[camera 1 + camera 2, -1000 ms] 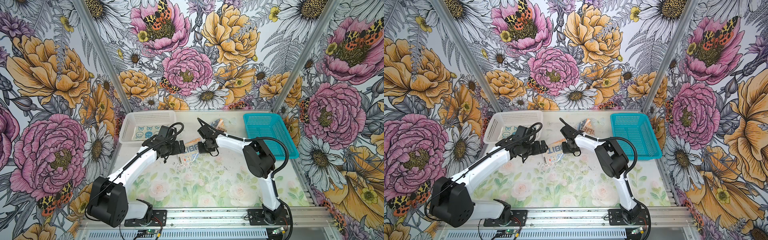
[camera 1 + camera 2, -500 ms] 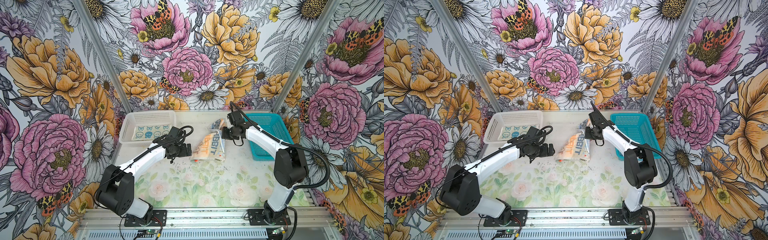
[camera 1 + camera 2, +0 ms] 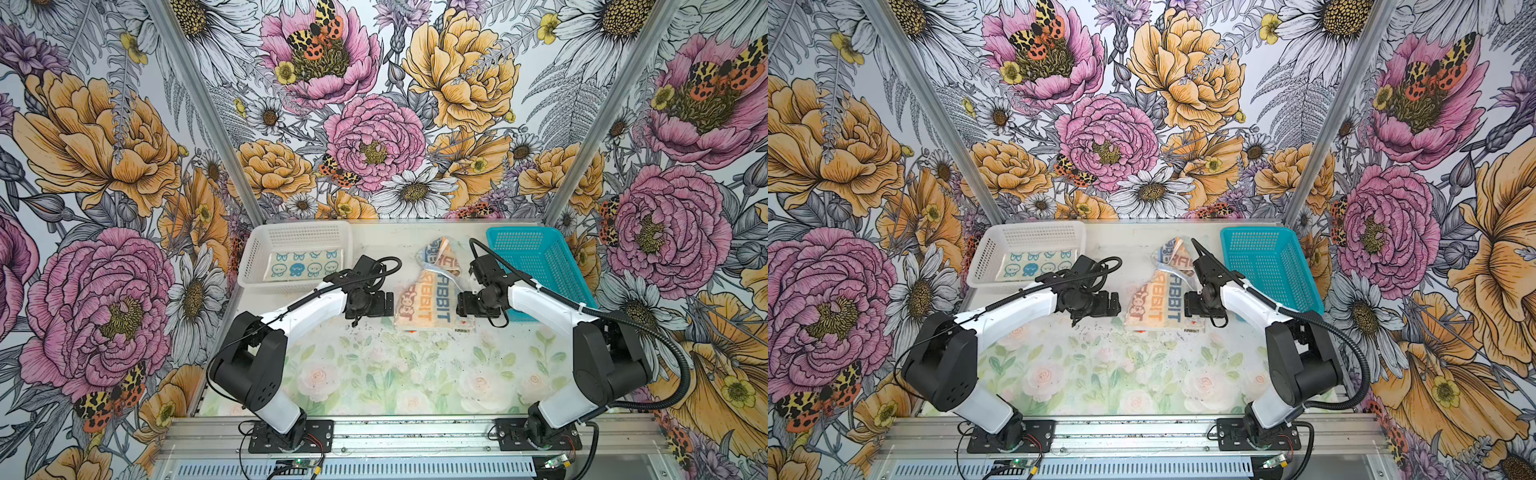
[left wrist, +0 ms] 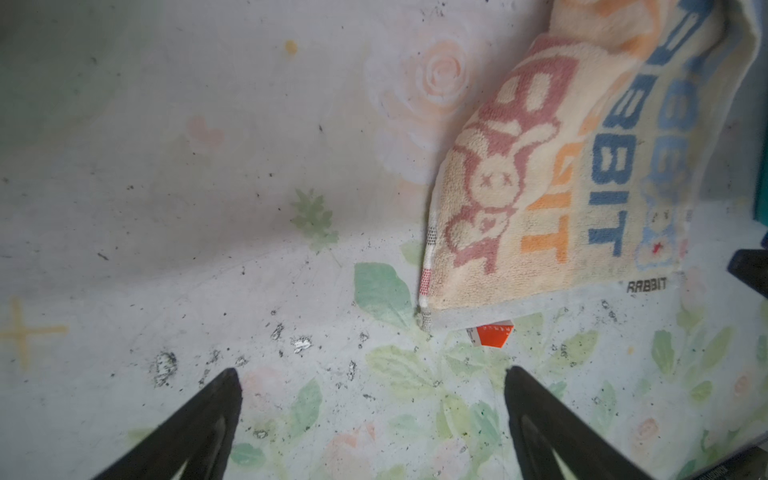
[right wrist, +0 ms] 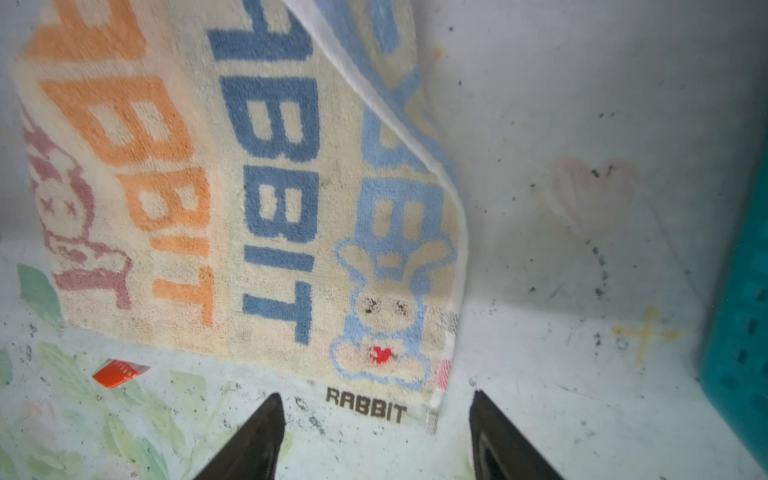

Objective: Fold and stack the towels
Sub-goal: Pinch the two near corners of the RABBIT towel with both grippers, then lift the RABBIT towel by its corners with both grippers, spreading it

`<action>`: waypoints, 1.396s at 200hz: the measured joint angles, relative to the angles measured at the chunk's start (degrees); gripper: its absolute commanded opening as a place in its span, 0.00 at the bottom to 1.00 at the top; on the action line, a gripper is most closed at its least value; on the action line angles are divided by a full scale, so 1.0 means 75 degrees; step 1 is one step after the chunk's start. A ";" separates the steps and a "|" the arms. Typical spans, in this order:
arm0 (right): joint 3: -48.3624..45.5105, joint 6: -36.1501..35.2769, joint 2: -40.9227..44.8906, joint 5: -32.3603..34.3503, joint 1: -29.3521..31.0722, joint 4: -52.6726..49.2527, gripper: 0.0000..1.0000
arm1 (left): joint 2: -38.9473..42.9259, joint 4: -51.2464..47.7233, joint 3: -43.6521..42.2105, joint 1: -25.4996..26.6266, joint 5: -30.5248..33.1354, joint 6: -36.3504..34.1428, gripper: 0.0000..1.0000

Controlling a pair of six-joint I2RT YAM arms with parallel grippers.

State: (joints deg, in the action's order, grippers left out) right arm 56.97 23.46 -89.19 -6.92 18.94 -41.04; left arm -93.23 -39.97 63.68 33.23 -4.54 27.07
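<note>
Floral table [image 3: 374, 374]: twisted cream towel [image 3: 422, 305] (orange, blue RABBIT lettering); left gripper [image 4: 372, 374], right gripper [image 5: 376, 399] jaws apart.

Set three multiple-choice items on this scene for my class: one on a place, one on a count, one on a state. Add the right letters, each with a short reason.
1. Where is the bunny-face towel?
A in the white basket
B in a drawer
C on a shelf

2. How many baskets are there?
A one
B two
C three

3. The left gripper is:
A shut on a towel
B shut and empty
C open

Answers:
1 A: it lies flat inside the white basket.
2 B: there is the white one and a teal basket.
3 C: its fingers stand wide apart with nothing between them.
</note>
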 measured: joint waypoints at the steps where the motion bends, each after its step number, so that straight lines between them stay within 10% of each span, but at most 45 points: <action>1: -0.0017 -0.0003 0.0006 0.0000 0.0000 -0.0003 0.68 | -0.0017 0.0003 0.0009 0.0012 0.0000 0.0000 0.94; 142: -0.0889 0.0207 -0.0315 -0.0291 0.0038 0.0510 0.55 | -0.2139 0.0114 0.1110 0.1008 0.0163 -0.0160 0.50; 279: -0.0863 0.0557 -0.0527 -0.0379 0.0251 0.0997 0.00 | -0.2401 0.0023 0.1349 0.1358 0.0659 -0.0458 0.00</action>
State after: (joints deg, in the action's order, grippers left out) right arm 50.50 27.64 -93.14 -9.76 20.82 -33.56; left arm -111.24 -39.79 73.80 43.42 0.40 23.64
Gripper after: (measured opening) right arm 0.051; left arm 0.056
